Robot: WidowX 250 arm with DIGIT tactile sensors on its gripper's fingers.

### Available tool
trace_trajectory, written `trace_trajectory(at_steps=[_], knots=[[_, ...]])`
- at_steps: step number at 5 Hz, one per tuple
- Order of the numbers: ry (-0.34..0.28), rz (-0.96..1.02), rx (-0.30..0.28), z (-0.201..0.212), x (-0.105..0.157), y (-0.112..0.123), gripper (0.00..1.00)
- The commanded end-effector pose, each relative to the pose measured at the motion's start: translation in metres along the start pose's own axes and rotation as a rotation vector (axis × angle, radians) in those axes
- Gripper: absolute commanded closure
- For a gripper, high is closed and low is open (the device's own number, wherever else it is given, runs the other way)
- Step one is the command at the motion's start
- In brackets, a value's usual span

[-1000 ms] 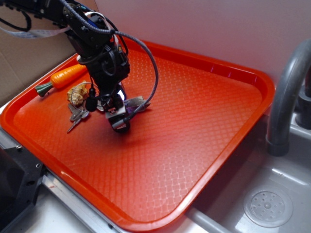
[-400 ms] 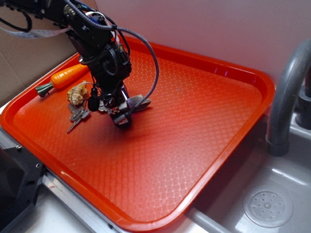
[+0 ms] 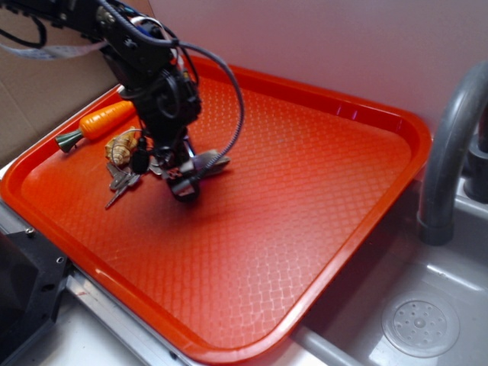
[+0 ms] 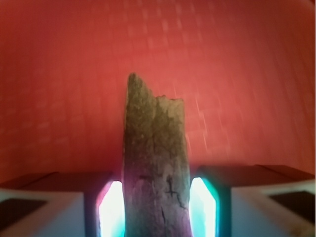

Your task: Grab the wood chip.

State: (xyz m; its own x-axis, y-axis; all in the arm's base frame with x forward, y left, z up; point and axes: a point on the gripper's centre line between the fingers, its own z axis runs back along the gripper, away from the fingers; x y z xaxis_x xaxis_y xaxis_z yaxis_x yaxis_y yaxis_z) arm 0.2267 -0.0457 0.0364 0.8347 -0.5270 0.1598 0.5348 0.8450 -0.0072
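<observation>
1 black robot gripper [image 3: 177, 179] on a cabled arm reaches down onto 1 orange plastic tray with a diamond-textured floor [image 3: 305, 175]. In the wrist view the flat, rough grey-brown wood chip [image 4: 155, 168] runs straight up the middle between the 2 pale fingers [image 4: 42, 207], 1 on each side, with the glowing inner faces pressed close against its edges; the jaws stand narrow, closed on the chip. Its broken, pointed far end sticks out over bare tray floor. In the exterior view the same chip [image 3: 210, 162] shows as a grey sliver jutting out to the right of the gripper, low over the tray's far-left part; whether it touches the floor cannot be told.

Just left of the gripper lie 1 bunch of grey metal keys [image 3: 120, 183] and, touching it, 1 small tan knobbly charm [image 3: 122, 146]. Beyond them, near the tray's left rim, lies 1 orange toy carrot with a green stem end [image 3: 103, 123]. The count of single keys in the bunch cannot be told.

Right of the tray are 1 grey curved tap pipe [image 3: 450, 145] and 1 grey sink [image 3: 457, 259] with 1 round perforated drain cover [image 3: 420, 326]. No readable writing or brand mark shows on anything.
</observation>
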Motion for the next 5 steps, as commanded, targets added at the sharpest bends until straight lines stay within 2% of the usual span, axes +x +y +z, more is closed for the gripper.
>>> trace_trajectory(at_steps=[1,2,3,4,5], knots=[[-0.148,0.465,0.136,0.111,-0.003,0.04,1.0],[-0.151,0.653,0.165,0.163,-0.013,0.044,1.0],[-0.083,0.762,0.177,0.213,-0.003,0.041,1.0],[-0.053,0.754,0.15,0.215,0.01,0.033,1.0],[-0.044,0.736,0.168,0.203,0.012,0.033,1.0]])
